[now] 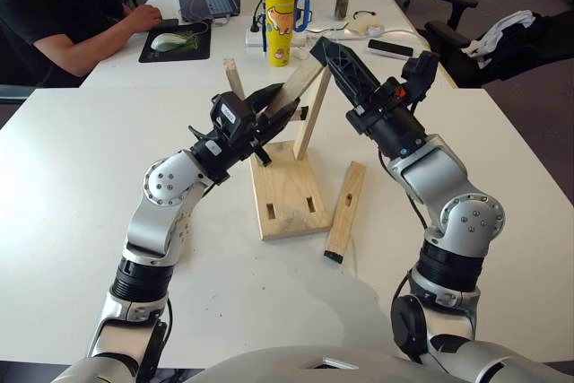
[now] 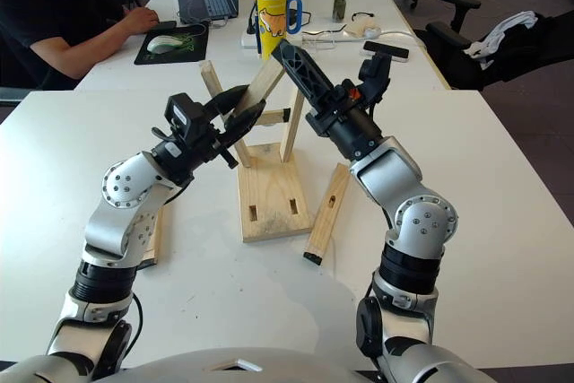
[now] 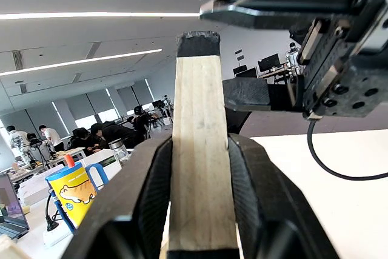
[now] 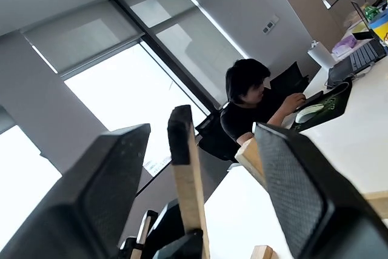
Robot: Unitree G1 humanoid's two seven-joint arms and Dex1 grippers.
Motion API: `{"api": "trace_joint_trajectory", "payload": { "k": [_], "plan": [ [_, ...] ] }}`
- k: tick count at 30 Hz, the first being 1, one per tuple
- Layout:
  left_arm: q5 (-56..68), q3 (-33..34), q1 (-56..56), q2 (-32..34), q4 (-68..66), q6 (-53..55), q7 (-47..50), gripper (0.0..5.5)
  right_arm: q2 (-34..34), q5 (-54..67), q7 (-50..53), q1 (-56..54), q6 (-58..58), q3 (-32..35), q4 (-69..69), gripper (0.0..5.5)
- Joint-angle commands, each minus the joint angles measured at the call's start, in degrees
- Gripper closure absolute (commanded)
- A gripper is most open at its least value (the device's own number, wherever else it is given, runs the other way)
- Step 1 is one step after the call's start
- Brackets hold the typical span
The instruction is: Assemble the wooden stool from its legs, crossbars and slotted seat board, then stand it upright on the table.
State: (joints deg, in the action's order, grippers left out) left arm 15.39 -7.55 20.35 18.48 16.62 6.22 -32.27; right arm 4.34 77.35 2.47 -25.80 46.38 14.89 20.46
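- Left eye view: the seat board (image 1: 289, 190) lies flat on the table (image 1: 72, 186) with its slots facing up, so pieces can be pressed in from above. Two legs (image 1: 313, 118) stand at its far end.
- My left gripper (image 1: 278, 100) pinches a crossbar and tilts it up over the board. That offers its free end to the right gripper (image 1: 325, 49), which sits at that tip.
- Right eye view: what looks like a crossbar (image 2: 272, 117) spans the two standing legs, which I judge is why they stay upright unaided.
- A spare leg (image 2: 325, 213) lies just beside the board's right edge, handy for a later pick. Another wooden piece (image 2: 154, 235) pokes out under my left arm.
- Left wrist view: my left fingers (image 3: 148, 198) press on both flanks of the crossbar, with its dark-capped tip pointing away. The right fingers (image 3: 285, 1) are spread to either side of that tip.
- Right wrist view: the right fingers (image 4: 103, 198) stand wide apart with the crossbar's tip between them and nothing gripped. I read this as a handover or a two-handed steady, with the right side to clamp the tip next. A slip here could knock the standing legs.
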Motion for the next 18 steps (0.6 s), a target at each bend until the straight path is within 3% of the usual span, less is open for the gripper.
{"api": "trace_joint_trajectory", "payload": {
  "k": [1,18],
  "plan": [
    [-1.0,-0.4,-0.5,0.5,0.0,-0.1,-0.8,4.19,0.1,2.3,1.9,0.4,-0.3,-0.9,-0.2,2.34],
    [-2.3,-1.2,-2.3,0.8,1.2,1.6,-0.9,4.19,1.2,6.3,5.6,0.9,-1.7,-3.6,1.2,4.84]
  ]
}}
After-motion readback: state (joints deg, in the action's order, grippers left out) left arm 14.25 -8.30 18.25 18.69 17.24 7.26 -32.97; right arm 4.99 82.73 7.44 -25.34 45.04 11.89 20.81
